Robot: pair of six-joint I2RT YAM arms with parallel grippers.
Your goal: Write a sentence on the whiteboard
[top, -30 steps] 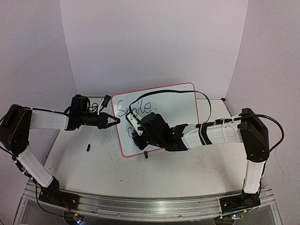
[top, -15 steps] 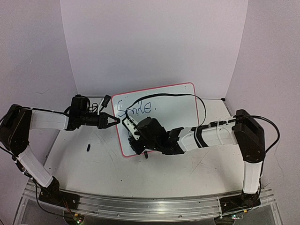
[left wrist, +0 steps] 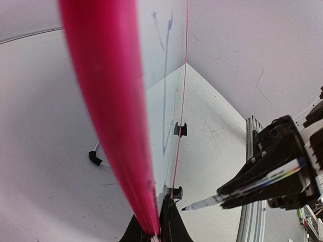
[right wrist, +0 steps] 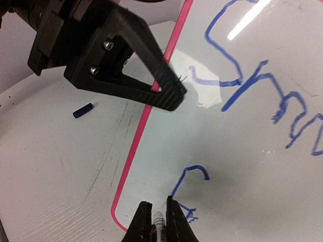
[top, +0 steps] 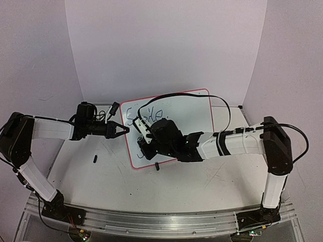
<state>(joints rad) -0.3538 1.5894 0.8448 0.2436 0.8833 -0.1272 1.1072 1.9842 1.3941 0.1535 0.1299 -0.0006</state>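
The whiteboard, glossy white in a pink frame, stands tilted on the table with blue writing across its top. My left gripper is shut on its left frame edge, and the jaws pinch the pink rim at the bottom of the left wrist view. My right gripper is shut on a marker, whose tip is held just off the board's lower left area, beside fresh blue strokes. The left wrist view shows that marker poking out of the right gripper.
A small dark marker cap lies on the table left of the board. A black clip foot sits at the board's lower edge. A black cable arcs over the board. The metal rail runs along the near edge.
The right wrist swung slightly down and left over the board's lower left corner, then came back a little. The left gripper kept its hold and did not move.
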